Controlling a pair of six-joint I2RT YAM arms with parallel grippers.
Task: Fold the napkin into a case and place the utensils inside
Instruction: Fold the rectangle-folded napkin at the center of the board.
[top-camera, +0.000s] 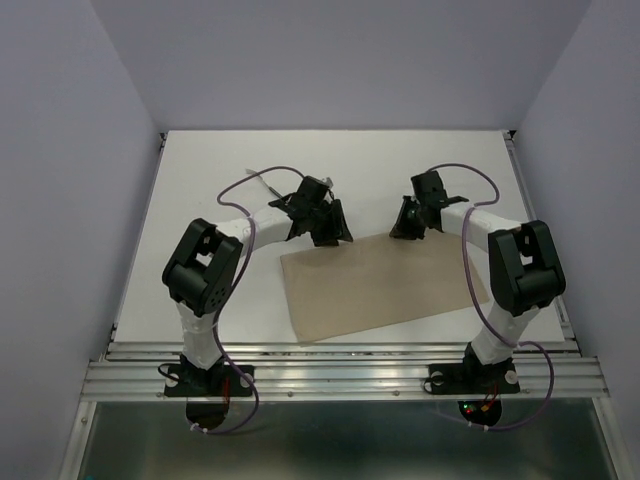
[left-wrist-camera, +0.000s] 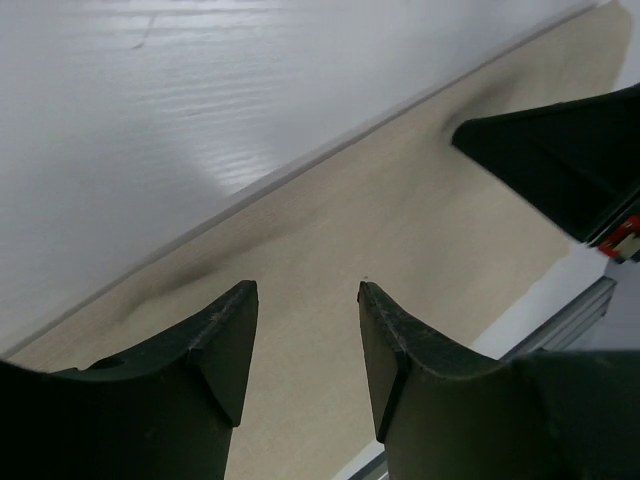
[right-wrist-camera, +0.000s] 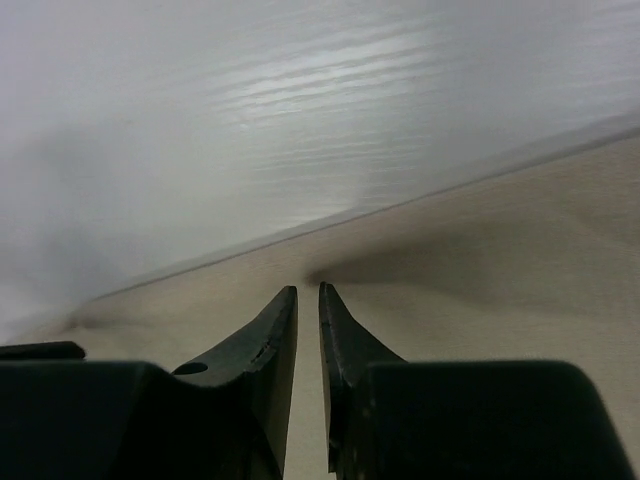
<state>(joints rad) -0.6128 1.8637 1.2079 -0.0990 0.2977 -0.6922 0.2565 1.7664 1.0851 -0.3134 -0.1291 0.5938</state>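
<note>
Pale lilac walls (top-camera: 330, 60) enclose a white table (top-camera: 200, 200), on which the plain beige-tan cloth napkin (top-camera: 385, 285) is spread flat as one slanted oblong, just beyond the two arm bases. No fold is seen in it and no pouch shape has been formed, so the task is judged to be at its very start: the folding into a case and the loading of the utensils are both left to do.

The left tool (left-wrist-camera: 305, 288) is held over the cloth's far edge with its jaws well apart and nothing between them. The right tool (right-wrist-camera: 308, 290) is set at the same far edge further along, its jaws drawn almost together with only a thin slit between. The cloth's rim is not pinched there.

The slim silvery-grey utensils are not clearly made out. A thin pale streak (top-camera: 268, 186) beyond the left tool, beside the purple cable (top-camera: 240, 185), may be one, but it is too small to be sure. The napkin's far edge is partly covered by the tools in the top view.
</note>
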